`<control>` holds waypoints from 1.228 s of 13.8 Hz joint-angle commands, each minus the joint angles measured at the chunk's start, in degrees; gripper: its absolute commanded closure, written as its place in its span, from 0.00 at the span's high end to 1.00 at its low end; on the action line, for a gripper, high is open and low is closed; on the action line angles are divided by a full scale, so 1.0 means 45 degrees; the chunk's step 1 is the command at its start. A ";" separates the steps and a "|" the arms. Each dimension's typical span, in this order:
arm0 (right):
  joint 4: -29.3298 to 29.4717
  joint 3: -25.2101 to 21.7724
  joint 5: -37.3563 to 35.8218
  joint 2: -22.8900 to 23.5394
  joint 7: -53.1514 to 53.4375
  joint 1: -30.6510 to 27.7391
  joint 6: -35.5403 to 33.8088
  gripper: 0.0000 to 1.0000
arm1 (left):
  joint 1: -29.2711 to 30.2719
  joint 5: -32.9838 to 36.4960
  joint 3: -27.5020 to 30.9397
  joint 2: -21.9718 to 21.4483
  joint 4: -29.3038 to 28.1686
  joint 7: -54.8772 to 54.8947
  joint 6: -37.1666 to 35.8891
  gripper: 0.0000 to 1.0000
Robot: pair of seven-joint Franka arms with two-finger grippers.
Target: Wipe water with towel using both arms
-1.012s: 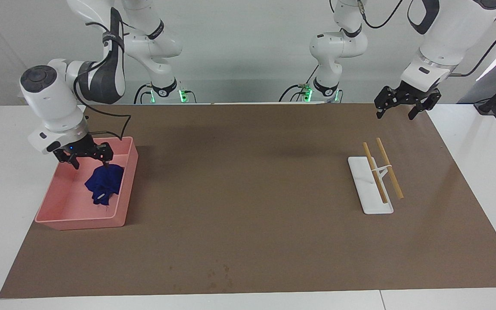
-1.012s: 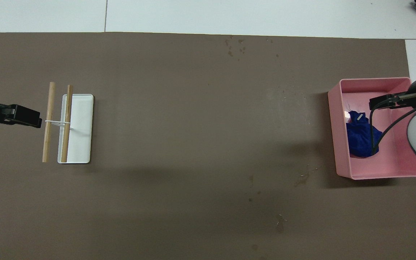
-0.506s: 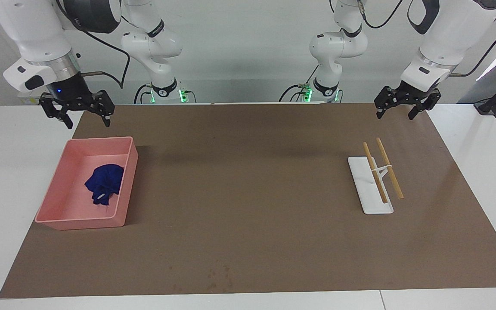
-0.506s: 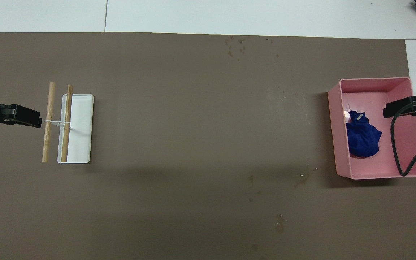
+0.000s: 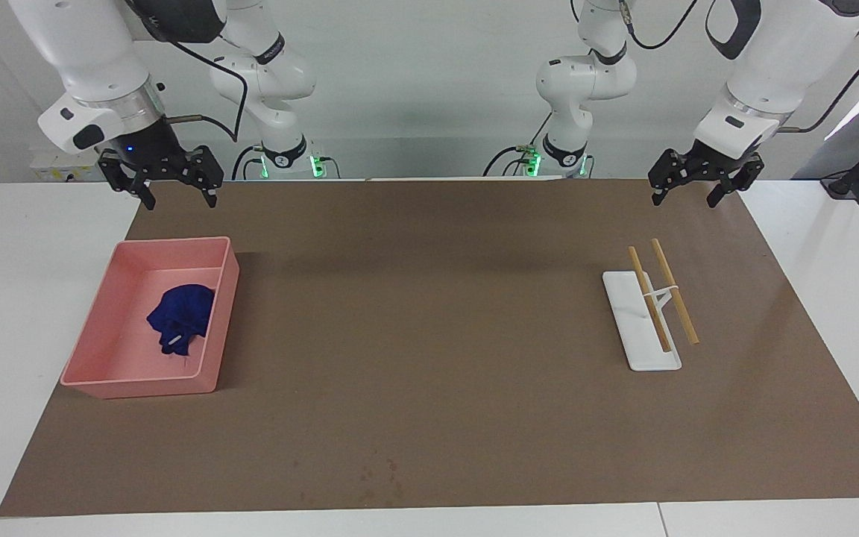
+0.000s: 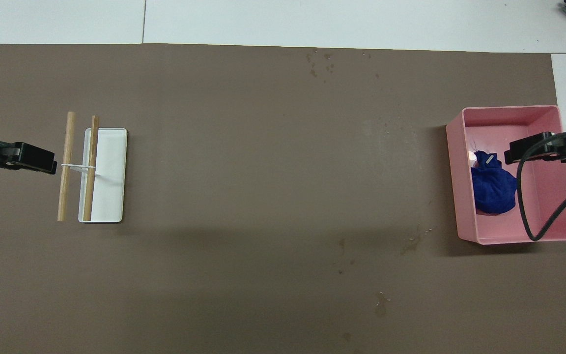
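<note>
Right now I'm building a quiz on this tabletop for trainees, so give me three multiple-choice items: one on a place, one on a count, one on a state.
1. Where does the blue towel lie?
A. In the pink tray
B. On the white holder
C. On the bare brown mat

2. How many wooden sticks rest across the white holder?
A. One
B. Two
C. Four

3. What is the right claw doing?
A. Gripping the towel
B. Pressing on the mat
C. Hanging open in the air, holding nothing

Answers: 1 A, the towel sits bunched on the tray's floor. 2 B, two sticks show in both views. 3 C, the facing view shows it raised, fingers apart.
</note>
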 commanded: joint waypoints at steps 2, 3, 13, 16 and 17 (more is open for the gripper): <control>0.0118 0.0077 0.0382 0.0018 0.0102 -0.0187 -0.0030 1.00 | -0.0042 0.0199 0.0047 -0.0224 -0.0139 0.0039 -0.0171 1.00; 0.0138 0.0077 0.0401 0.0018 0.0101 -0.0187 -0.0030 1.00 | -0.0042 0.0199 0.0066 -0.0224 -0.0139 0.0039 -0.0171 1.00; -0.0018 0.0135 0.0324 -0.0372 0.0043 -0.0088 -0.0440 1.00 | -0.0042 0.0199 0.0047 -0.0224 -0.0139 0.0039 -0.0190 1.00; -0.0018 0.0038 0.0265 -0.0450 -0.0328 -0.0187 -0.0557 1.00 | -0.0042 0.0199 0.0047 -0.0243 -0.0139 0.0039 -0.0171 1.00; 0.0021 0.0018 0.0246 -0.0450 -0.0309 -0.0206 -0.0518 1.00 | -0.0061 0.0199 0.0047 -0.0224 -0.0139 0.0039 -0.0171 1.00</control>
